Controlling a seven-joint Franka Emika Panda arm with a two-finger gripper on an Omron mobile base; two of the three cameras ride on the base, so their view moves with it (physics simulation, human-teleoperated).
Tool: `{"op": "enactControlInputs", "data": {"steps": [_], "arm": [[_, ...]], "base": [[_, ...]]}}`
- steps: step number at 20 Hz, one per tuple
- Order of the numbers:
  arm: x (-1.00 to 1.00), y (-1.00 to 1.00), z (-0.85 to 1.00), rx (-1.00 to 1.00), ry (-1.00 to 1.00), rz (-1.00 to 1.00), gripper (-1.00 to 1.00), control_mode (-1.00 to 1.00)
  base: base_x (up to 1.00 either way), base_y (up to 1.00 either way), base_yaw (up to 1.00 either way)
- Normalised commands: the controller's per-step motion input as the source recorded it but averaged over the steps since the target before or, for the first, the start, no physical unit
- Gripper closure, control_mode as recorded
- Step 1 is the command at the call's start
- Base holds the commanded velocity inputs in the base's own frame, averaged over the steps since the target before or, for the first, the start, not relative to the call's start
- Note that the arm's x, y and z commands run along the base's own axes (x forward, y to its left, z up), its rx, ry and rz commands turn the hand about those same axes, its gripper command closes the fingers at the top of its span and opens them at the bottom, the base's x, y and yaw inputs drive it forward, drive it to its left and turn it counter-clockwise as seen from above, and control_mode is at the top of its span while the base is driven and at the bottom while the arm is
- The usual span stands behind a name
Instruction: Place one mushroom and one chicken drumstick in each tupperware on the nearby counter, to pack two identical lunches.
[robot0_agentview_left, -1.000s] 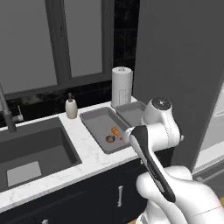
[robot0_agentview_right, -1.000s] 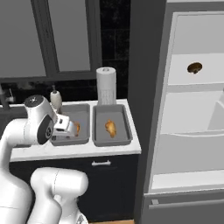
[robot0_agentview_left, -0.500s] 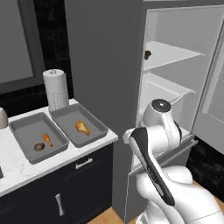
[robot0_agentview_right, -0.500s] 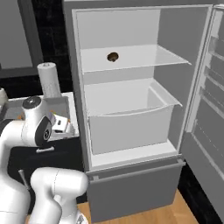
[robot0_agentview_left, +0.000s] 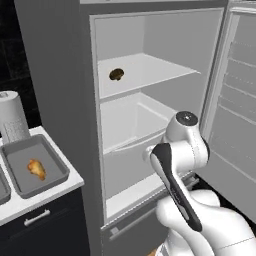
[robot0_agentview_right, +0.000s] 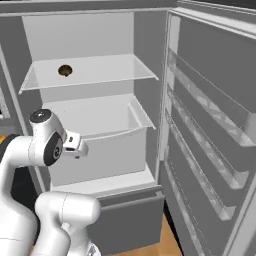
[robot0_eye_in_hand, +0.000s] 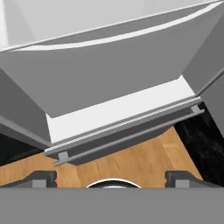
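The base has swung further right since half a second ago: the whole view has shifted, so the open grey fridge now stands square ahead and the long white marble-look counter has slid to the lower left edge of the left base view. Nearest, the white arm's two-finger gripper points down at the wooden floor in front of the fridge, its dark fingertips set wide apart with nothing between them. Just beyond them runs the silver bar handle of the bottom freezer drawer, then the pale fridge floor and the big translucent crisper bin above it. On the counter a grey rectangular tupperware tray holds a golden-brown chicken drumstick; behind it stands a white paper towel roll. Farthest, a small brown mushroom sits alone on the upper white fridge shelf.
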Motion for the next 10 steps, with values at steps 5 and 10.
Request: {"op": "enactControlInputs", "data": {"steps": [5,10], "arm": [[0.00,0.00,0.00,0.00,0.00,0.00,-1.00,1.00],[0.00,0.00,0.00,0.00,0.00,0.00,-1.00,1.00]], "base": [[0.55,-0.23,0.17],[0.51,-0.02,0.25]]}}
